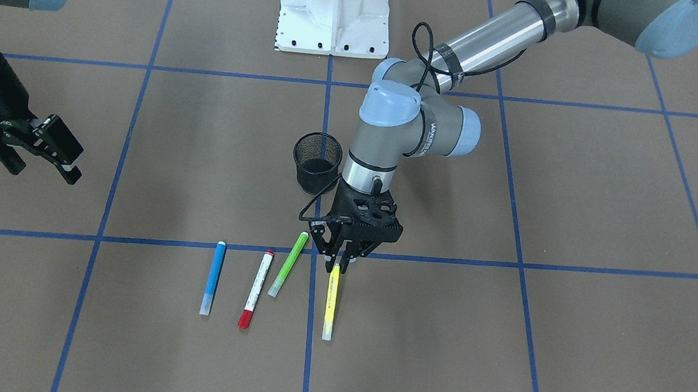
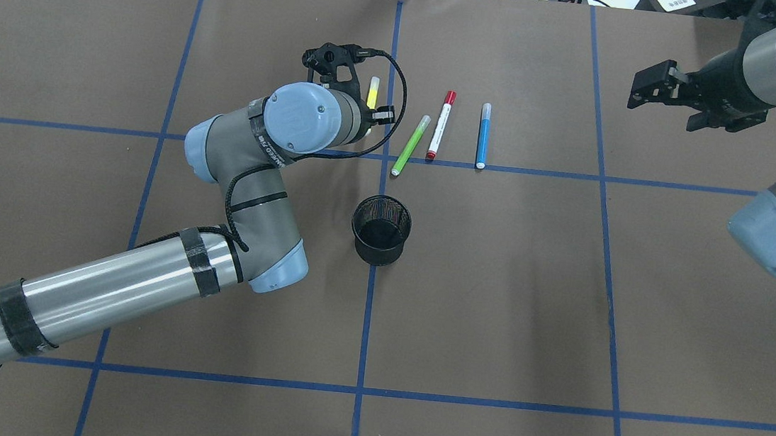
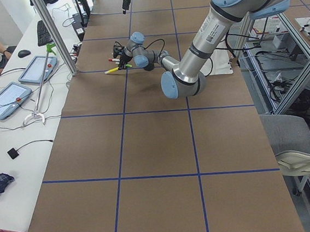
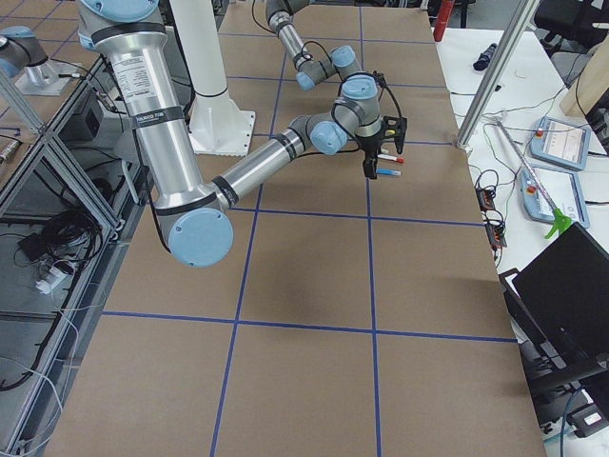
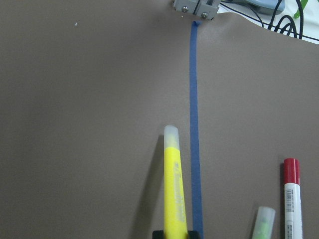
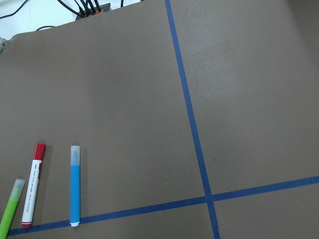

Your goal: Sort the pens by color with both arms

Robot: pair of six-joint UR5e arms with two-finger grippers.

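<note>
While the black two-finger left gripper (image 1: 337, 265) pinches one end of the slim yellow marker pen (image 1: 330, 304), its light, stiff, slippery barrel probably favours a mid-length hold.

blue pen (image 1: 213, 278), red-white pen (image 1: 256, 289), green pen (image 1: 287, 273) flat, yellow pen (image 1: 331, 303) pinched

brown table (image 2: 495, 292) gridded with blue tape (image 2: 484, 402), white bench (image 3: 18, 176) alongside.
</note>
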